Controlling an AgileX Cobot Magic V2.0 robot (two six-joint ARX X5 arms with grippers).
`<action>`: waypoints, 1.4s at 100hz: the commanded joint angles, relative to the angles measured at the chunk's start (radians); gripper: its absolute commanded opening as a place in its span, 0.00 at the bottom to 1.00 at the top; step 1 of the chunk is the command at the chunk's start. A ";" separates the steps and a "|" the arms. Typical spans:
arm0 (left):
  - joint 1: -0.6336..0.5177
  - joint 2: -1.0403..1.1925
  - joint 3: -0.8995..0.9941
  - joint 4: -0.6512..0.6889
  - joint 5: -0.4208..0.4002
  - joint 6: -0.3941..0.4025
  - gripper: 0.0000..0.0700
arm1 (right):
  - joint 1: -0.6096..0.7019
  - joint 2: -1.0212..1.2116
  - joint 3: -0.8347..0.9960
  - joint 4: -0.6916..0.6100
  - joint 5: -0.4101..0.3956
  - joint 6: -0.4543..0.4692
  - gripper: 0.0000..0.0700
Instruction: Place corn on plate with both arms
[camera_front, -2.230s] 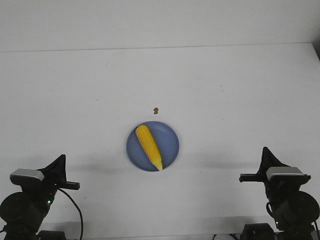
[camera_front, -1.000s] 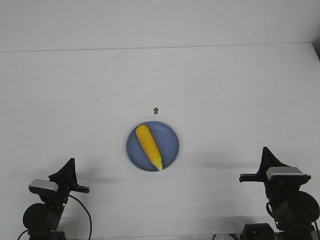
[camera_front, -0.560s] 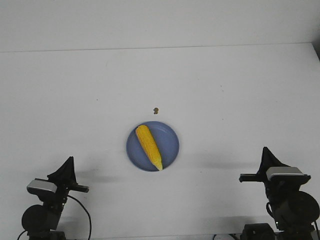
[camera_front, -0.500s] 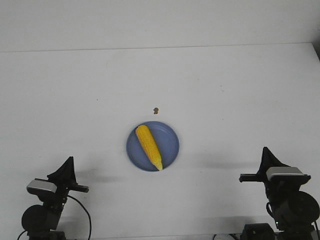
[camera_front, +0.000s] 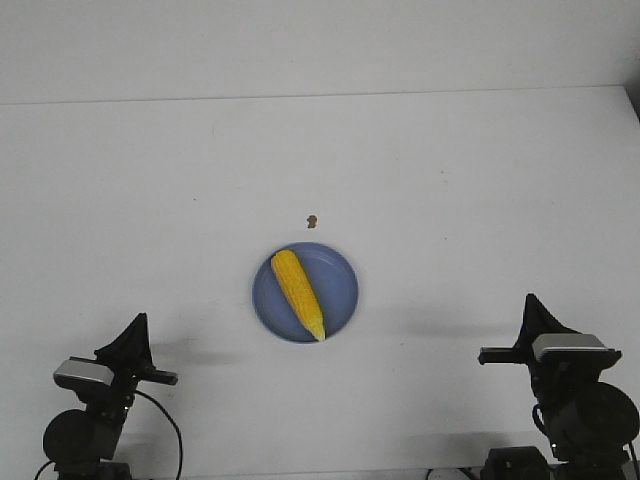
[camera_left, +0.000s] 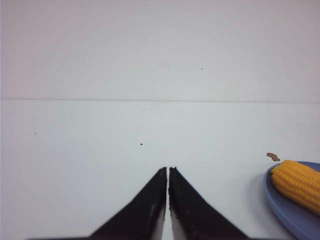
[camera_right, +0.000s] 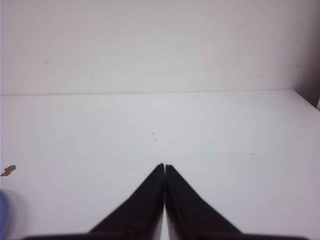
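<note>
The yellow corn (camera_front: 298, 293) lies on the round periwinkle-blue plate (camera_front: 338, 290) near the table's middle, its pointed end toward the front. In the left wrist view the corn's blunt end (camera_left: 298, 182) and the plate's rim (camera_left: 280, 205) show at the edge. My left gripper (camera_front: 138, 322) is shut and empty at the front left, well apart from the plate; its jaws meet in the left wrist view (camera_left: 167, 169). My right gripper (camera_front: 530, 300) is shut and empty at the front right; its jaws meet in the right wrist view (camera_right: 164, 165).
A tiny brown speck (camera_front: 312, 220) lies on the white table (camera_front: 450, 200) just behind the plate; it also shows in the left wrist view (camera_left: 273, 157) and the right wrist view (camera_right: 8, 171). The table's right edge shows at the far right.
The left arm moved down a little early on, then stayed still. The corn, plate and right arm have not moved.
</note>
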 joint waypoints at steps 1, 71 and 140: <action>0.001 -0.002 -0.020 0.010 -0.002 0.001 0.02 | 0.001 0.004 0.008 0.013 0.000 -0.004 0.01; 0.001 -0.002 -0.020 0.010 -0.002 0.001 0.02 | 0.000 -0.066 -0.068 0.125 0.001 -0.016 0.01; 0.000 -0.001 -0.019 0.003 -0.002 0.001 0.02 | 0.001 -0.238 -0.529 0.506 -0.011 0.028 0.01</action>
